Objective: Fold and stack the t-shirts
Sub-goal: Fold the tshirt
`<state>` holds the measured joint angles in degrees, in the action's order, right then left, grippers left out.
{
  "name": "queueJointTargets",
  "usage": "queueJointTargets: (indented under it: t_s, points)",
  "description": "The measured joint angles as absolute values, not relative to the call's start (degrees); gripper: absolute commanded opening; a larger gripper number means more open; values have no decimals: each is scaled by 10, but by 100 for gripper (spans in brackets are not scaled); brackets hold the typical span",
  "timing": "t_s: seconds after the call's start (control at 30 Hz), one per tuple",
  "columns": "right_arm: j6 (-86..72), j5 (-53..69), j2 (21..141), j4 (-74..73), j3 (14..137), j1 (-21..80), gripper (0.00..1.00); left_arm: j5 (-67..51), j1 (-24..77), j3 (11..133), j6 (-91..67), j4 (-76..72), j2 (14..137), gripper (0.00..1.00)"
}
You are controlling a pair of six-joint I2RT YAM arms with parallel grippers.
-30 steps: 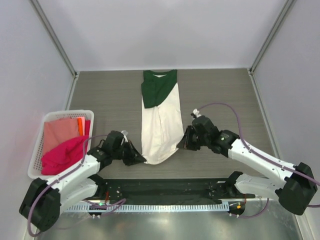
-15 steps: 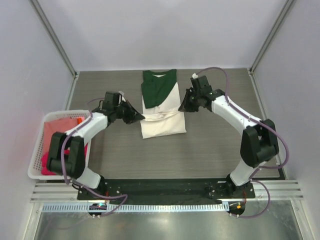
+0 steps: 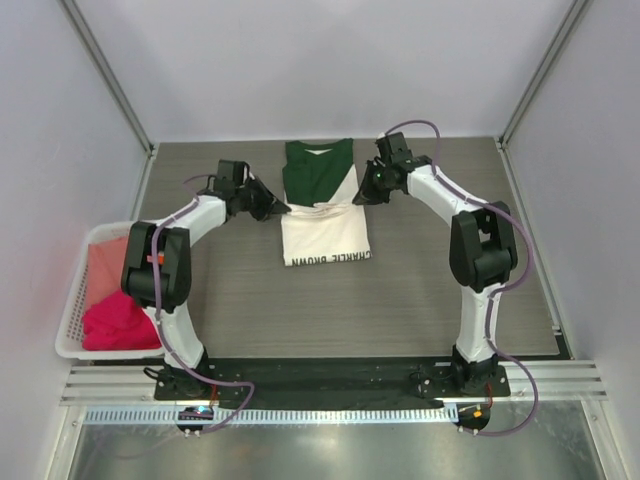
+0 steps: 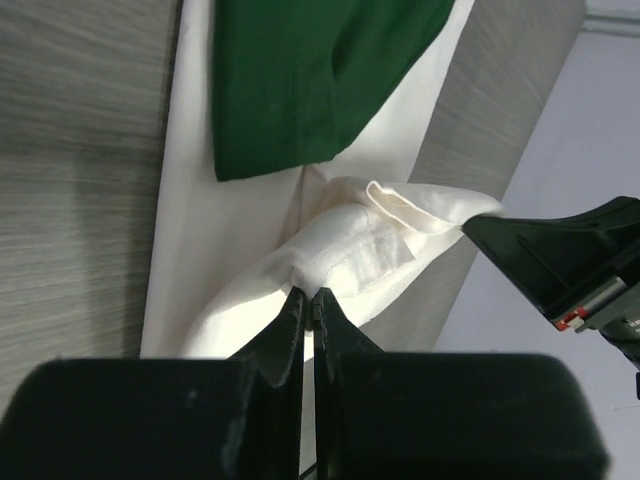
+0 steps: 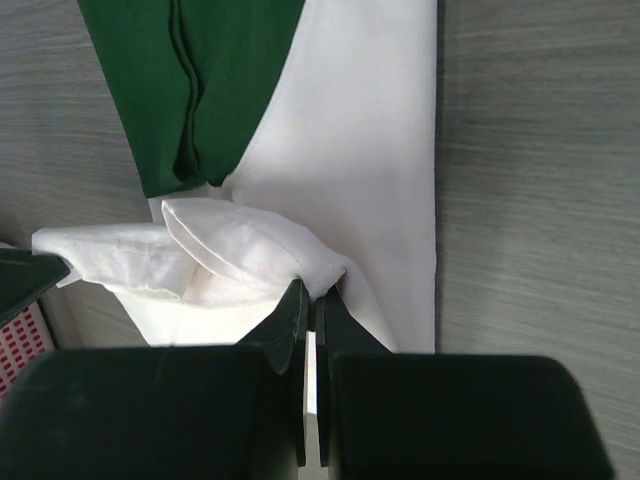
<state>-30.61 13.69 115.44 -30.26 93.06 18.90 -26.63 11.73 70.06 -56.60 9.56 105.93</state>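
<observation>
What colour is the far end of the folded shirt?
Dark green fabric; right wrist view shows it best.

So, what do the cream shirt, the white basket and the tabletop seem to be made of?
The cream shirt looks like soft matte cloth: it folds and bunches. The basket is probably plastic: white lattice walls. The tabletop shows grey wood grain, perhaps laminate.
</observation>
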Motion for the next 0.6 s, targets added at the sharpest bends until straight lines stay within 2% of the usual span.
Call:
queueJointTargets:
  t_s: [0.1,0.13,0.2,0.23,0.27,0.3,0.33,0.4,0.5,0.6]
  points:
    - [-305,144,1178,-304,966,184,2,-267,113,728,-567,95,1070,4]
    - [-305,147,1187,-304,978,182,5,-267,111,738,-567,93,1078,11]
    - [-307,151,1203,-305,1002,177,24,-269,109,756,-568,91,1094,17]
    - [-307,152,1213,-304,1016,175,40,-270,108,768,-568,88,1107,38]
    - [-307,153,1221,-304,1027,173,69,-270,107,776,-563,88,1117,55]
    - [-309,153,1231,-304,1039,172,86,-271,105,784,-562,88,1127,68]
    - [-306,152,1239,-302,1050,171,92,-271,104,792,-562,88,1136,86]
    - [-303,153,1240,-300,1052,169,95,-269,101,801,-560,91,1149,96]
    - [-301,152,1218,-278,1012,166,93,-264,100,797,-549,99,1146,97]
    - [-302,153,1149,-244,896,166,79,-253,102,743,-536,96,1105,93]
